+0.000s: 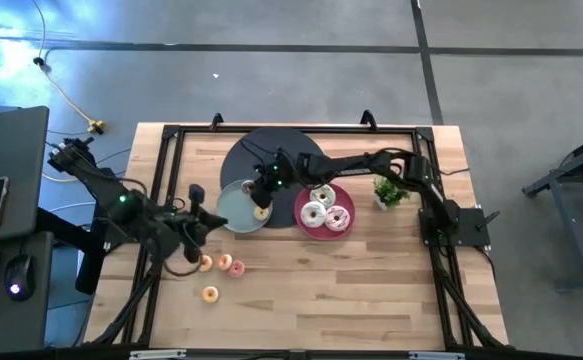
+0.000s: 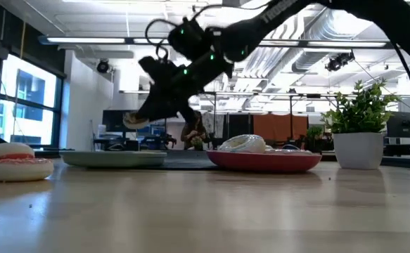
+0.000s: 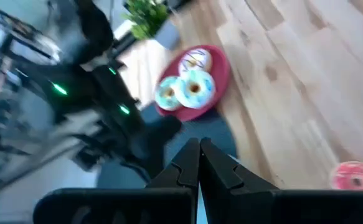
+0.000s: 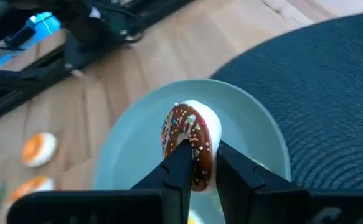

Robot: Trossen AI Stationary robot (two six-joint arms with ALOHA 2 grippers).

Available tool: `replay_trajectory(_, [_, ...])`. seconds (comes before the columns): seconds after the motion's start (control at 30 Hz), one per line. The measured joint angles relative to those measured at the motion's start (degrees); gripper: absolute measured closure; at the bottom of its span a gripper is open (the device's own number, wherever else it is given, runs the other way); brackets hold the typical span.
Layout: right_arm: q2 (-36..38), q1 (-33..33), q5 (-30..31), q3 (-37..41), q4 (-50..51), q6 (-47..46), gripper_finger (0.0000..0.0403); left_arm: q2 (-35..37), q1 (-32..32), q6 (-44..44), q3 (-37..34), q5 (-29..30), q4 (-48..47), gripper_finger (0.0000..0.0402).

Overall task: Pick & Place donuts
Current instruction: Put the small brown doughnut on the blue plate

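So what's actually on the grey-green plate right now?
A small donut rests on the grey-green plate. The right gripper holds a chocolate-iced donut in its jaws above it; the plate surface beneath that donut is covered.

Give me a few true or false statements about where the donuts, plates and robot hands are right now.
1. The right hand grips a chocolate-iced sprinkled donut above the round grey-green plate. True.
2. The round pink plate holds no donuts. False: three iced donuts lie on it.
3. The left hand is shut, holding nothing. True.
4. The small potted green plant stands on the dark round mat. False: it stands on the wooden table, beside the pink plate.
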State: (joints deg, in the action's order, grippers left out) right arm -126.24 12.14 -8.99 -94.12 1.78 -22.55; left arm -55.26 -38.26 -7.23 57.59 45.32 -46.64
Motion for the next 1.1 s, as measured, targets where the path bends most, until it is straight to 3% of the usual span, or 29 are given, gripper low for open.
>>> replay_trajectory(0.23, [-7.7,-0.1,0.9,-7.3,-1.7,-2.4,0.0323,3.6,0.0,-2.0,0.0,3.7,0.0,0.0402])
replay_trajectory(0.4, [-12.8,0.7,5.4,-18.5,7.9,-1.8,0.032,3.7,0.0,-1.6,0.0,3.7,0.0,0.0402])
replay_trajectory(0.5, [-15.1,2.0,3.0,-22.4,12.8,-3.6,0.032,3.7,0.0,-1.5,0.0,3.3,0.0,0.0402])
replay_trajectory(0.63, [-17.3,2.5,0.5,-23.8,18.9,-5.9,0.0319,3.7,0.0,-1.9,0.0,3.3,-0.3,0.0402])
replay_trajectory(0.87, [-17.4,1.0,-0.6,-23.0,18.1,-8.3,0.0314,3.7,0.0,-3.0,0.0,3.3,-2.1,0.0402])
replay_trajectory(1.1, [-17.3,0.4,-0.6,-24.4,17.8,-9.1,0.0248,4.3,0.0,-3.0,0.0,1.9,-3.6,0.0402])
